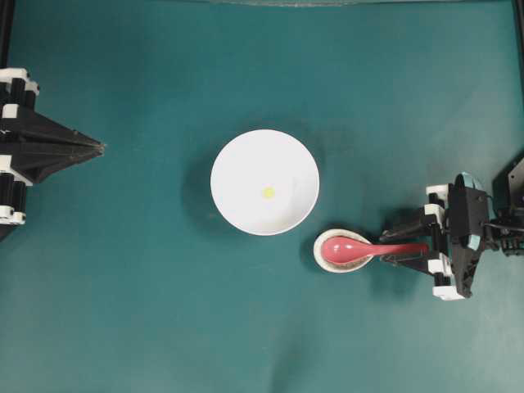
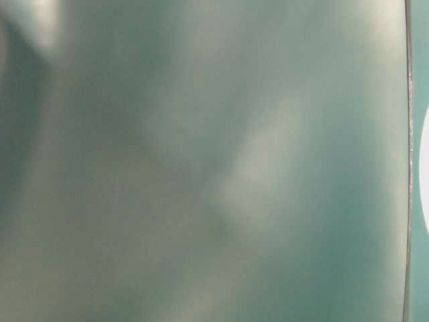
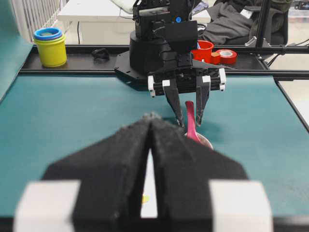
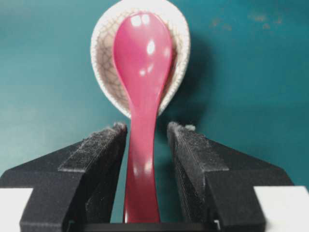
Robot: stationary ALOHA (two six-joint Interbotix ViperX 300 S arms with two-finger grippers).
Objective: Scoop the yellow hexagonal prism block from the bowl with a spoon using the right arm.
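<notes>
The right gripper [image 4: 147,140] straddles the spoon [image 4: 143,82] handle, fingers spread and not yet pinching, since the scoop lies in its rest [image 4: 179,53]. The left gripper [image 1: 100,147] idles, pressed together.

Right claw [image 4: 147,133] parted, arm lowered; left claw [image 1: 100,147] closed, arm idle.

Teal tabletop [image 1: 164,311], white desk [image 3: 91,9] behind

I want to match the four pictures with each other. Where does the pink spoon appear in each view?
Overhead: the spoon lies lower right of centre, scoop in the spoon rest.
Table-level: not in it.
Left wrist: upright, right of centre, between the right gripper's fingers.
Right wrist: centre, handle between the fingers.
Shared landmark: the spoon rest.
</notes>
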